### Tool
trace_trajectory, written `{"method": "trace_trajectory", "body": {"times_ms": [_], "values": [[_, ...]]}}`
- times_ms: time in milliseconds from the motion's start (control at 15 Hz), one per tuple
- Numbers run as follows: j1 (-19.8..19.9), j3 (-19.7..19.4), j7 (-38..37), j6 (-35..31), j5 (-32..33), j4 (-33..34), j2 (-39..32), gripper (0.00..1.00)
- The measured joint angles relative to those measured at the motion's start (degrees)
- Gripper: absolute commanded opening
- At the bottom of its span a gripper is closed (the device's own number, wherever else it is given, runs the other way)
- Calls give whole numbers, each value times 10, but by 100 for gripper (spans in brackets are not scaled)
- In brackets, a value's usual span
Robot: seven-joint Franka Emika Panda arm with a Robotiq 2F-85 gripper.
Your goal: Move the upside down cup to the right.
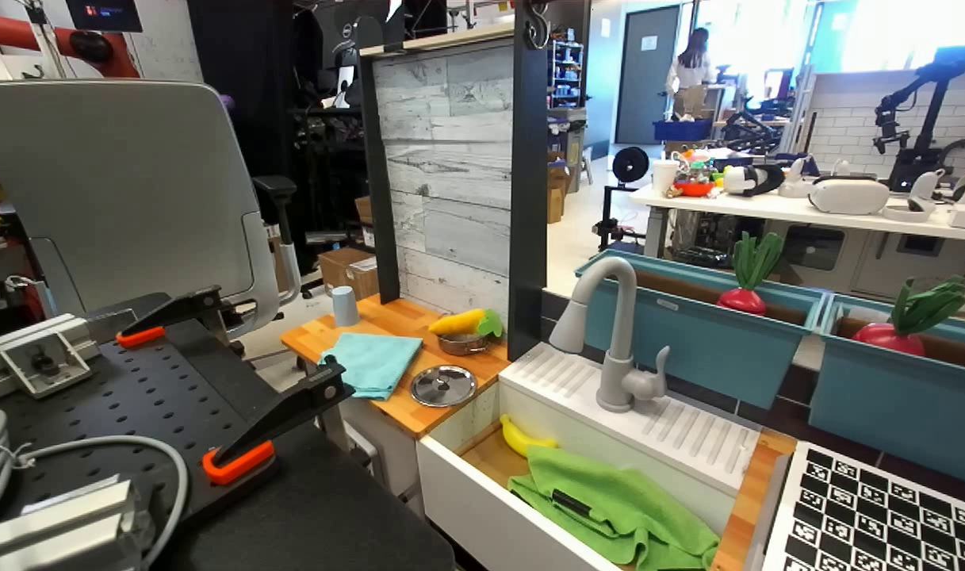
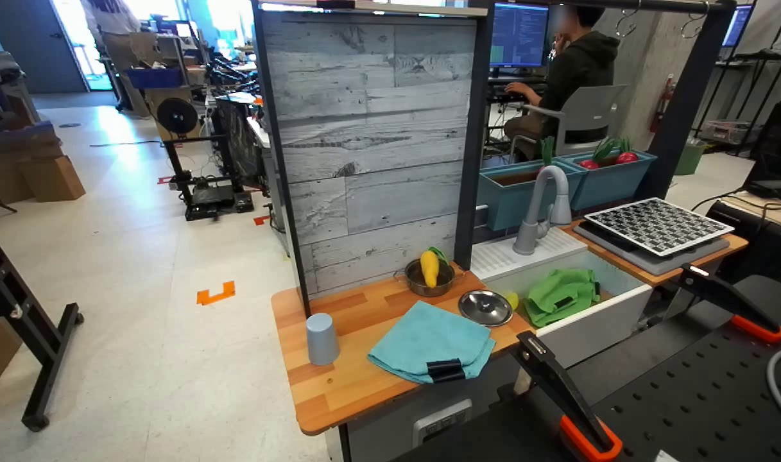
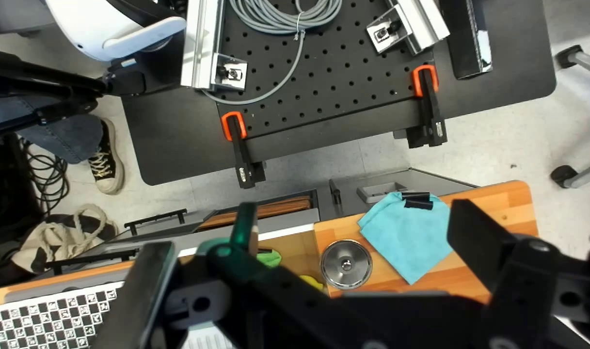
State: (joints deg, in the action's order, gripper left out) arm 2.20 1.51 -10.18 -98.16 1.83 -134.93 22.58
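Note:
The upside-down cup is light blue-grey and stands with its narrow end up on the wooden counter. It shows in both exterior views [image 1: 344, 307] [image 2: 322, 339], near the counter's outer end and beside the turquoise cloth [image 2: 432, 340]. The cup is not visible in the wrist view; the gripper's parts cover that side. My gripper [image 3: 354, 220] shows only in the wrist view. Its fingers are wide apart with nothing between them. It is high above the counter, over the steel lid [image 3: 346, 264] and the cloth [image 3: 408, 237]. The arm is out of both exterior views.
A steel pot [image 2: 422, 285] with a yellow vegetable [image 2: 430, 268] stands at the wood-panel wall [image 2: 371, 141]. The sink [image 2: 595, 314] holds a green cloth [image 2: 560, 298] and a banana [image 1: 526, 438]. A grey faucet [image 1: 621, 333] rises behind it. Orange-tipped clamps [image 1: 240, 461] sit on the black table's edge.

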Motion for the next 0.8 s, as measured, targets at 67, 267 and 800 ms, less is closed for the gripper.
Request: {"method": "trace_trajectory", "body": {"times_ms": [67,267,800], "values": [[-2,6,-10,-18,-3,-7,-8,100],[-15,22,-31,-74,-18,-26,-34,100],[-63,81,-135,-238,-18,-34,-182,100]]}}
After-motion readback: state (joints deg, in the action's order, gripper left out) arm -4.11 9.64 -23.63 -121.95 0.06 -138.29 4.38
